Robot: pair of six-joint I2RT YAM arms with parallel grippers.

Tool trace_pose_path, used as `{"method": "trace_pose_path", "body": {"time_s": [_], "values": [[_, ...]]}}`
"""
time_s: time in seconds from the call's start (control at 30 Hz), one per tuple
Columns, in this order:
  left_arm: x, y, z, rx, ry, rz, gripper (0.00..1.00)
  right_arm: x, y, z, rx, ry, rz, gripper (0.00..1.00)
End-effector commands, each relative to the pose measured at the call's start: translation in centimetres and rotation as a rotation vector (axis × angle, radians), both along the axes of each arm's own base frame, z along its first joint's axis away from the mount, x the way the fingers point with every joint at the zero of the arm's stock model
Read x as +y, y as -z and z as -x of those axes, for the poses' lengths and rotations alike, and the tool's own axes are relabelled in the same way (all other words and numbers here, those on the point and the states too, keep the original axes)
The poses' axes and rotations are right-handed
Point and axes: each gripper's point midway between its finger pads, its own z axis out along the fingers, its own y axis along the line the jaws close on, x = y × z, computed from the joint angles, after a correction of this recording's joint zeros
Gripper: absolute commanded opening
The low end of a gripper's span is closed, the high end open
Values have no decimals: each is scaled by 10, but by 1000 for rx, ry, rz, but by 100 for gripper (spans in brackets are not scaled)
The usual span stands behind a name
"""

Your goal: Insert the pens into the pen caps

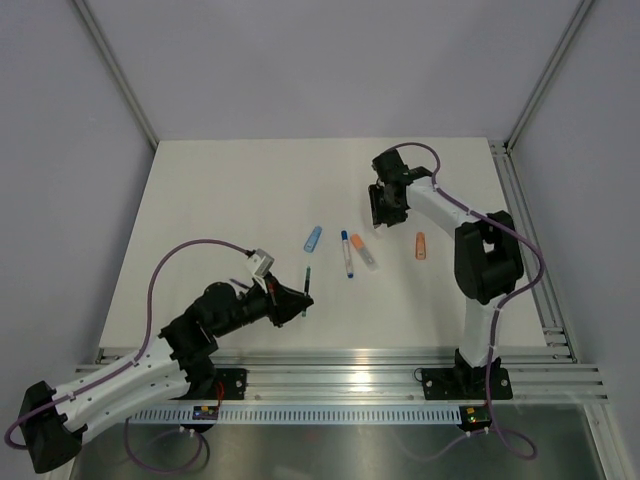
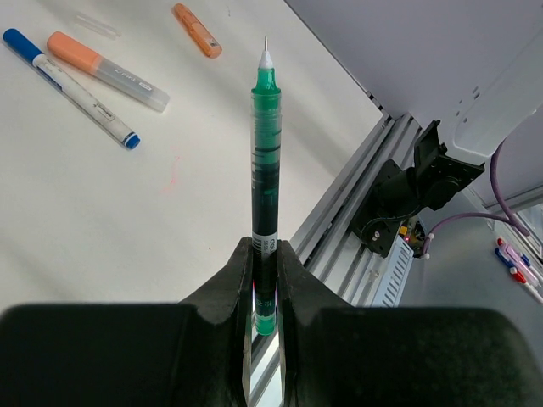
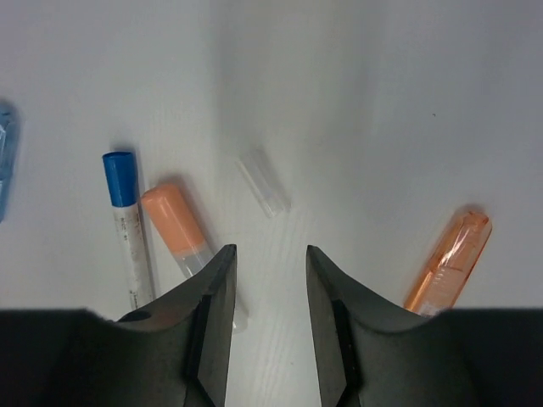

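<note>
Grips green-tipped pen (image 2: 265, 153) in left claw (image 2: 265, 254), clenched on the lower barrel, bare needle tip pointing out and away, lifted off the bench (image 1: 220, 200) near its front edge. Carries no cap on that tip yet.

Hangs right claw (image 3: 270, 254) released, nothing between the jaws, low over a clear cap (image 3: 263, 184) lying flat.

Counts mid-bench, left to right: short light blue highlighter (image 1: 313, 238); white pen with blue end (image 1: 347, 253); just beside it, clear pen with orange end (image 1: 363, 250); short orange highlighter (image 1: 420, 246), apart from the rest. That blue end is a cap already seated. Cannot tell whether the orange end is a cap already seated.

Judging from this: insertion of the held pen not finished. One loose cap on the bench, one pen in hand, mating of pen to cap not begun. Early in the task, by the look of it.
</note>
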Motion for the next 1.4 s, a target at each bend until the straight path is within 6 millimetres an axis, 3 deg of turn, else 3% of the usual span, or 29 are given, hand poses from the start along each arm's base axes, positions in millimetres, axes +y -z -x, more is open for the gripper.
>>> {"method": "trace_pose_path", "body": {"time_s": [0.0, 0.03, 0.13, 0.57, 0.83, 0.97, 1.1, 1.37], "values": [[-4, -15, -1, -70, 17, 43, 0, -10, 8, 1, 72, -104, 96, 45], [-4, -13, -2, -67, 17, 37, 0, -6, 7, -4, 70, -112, 93, 45], [-5, -14, -2, -70, 19, 39, 0, -2, 26, -7, 129, -129, 101, 45], [-8, -11, -3, -65, 25, 31, 0, 6, 50, -17, 188, -143, 131, 45], [-7, -10, -3, -67, 22, 30, 0, 14, 55, -24, 193, -139, 148, 41], [-6, -10, -3, -67, 19, 30, 0, 16, 58, -24, 207, -120, 146, 30], [-6, -9, -4, -68, 16, 28, 0, 15, 59, -21, 212, -110, 170, 26], [-7, -8, -4, -65, 17, 22, 0, 9, 66, -19, 223, -98, 206, 33]]}}
